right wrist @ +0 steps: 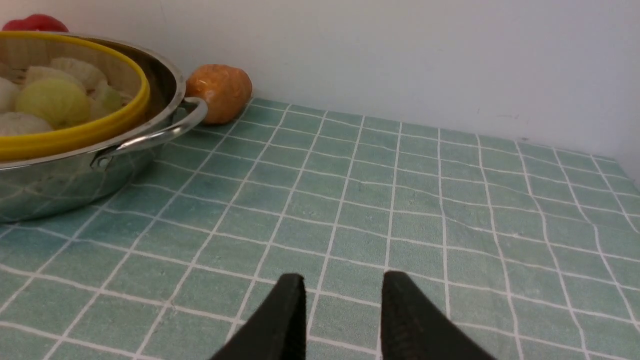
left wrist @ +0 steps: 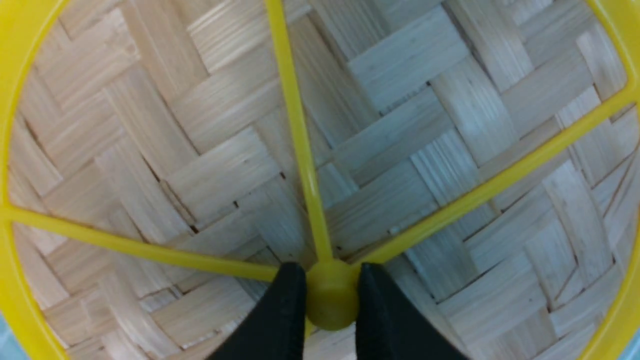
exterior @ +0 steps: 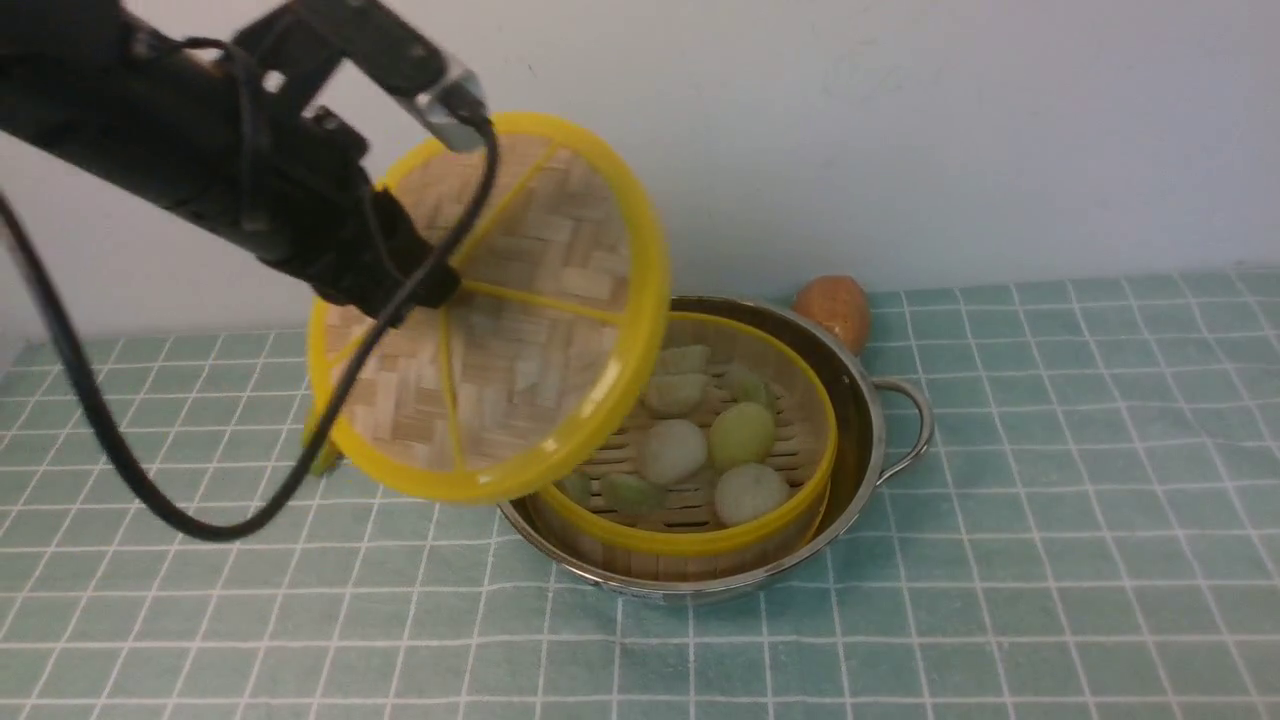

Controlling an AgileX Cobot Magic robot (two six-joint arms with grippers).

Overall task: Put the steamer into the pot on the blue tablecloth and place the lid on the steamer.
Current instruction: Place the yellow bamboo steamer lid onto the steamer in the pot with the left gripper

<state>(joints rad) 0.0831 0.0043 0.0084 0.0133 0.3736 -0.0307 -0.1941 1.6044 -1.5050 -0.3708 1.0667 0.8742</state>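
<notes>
over the left side of the pot (exterior: 868, 400), the left gripper (left wrist: 331, 280) holds the lid (exterior: 540, 300) steeply tilted in the air, its fingers (left wrist: 280, 310) clamped on the yellow hub (left wrist: 331, 300); the lid's low edge hangs near the steamer (exterior: 700, 540). the steamer already sits inside the pot on the tablecloth (exterior: 1000, 600), buns (exterior: 742, 435) showing on its slats, so the first step looks done and the lid placement is in hand. the right gripper (right wrist: 342, 300) hovers low over bare tablecloth, apart from the pot, jaws apart and empty. next, on this reading, the lid must level out, centre over the steamer and come down before release.
</notes>
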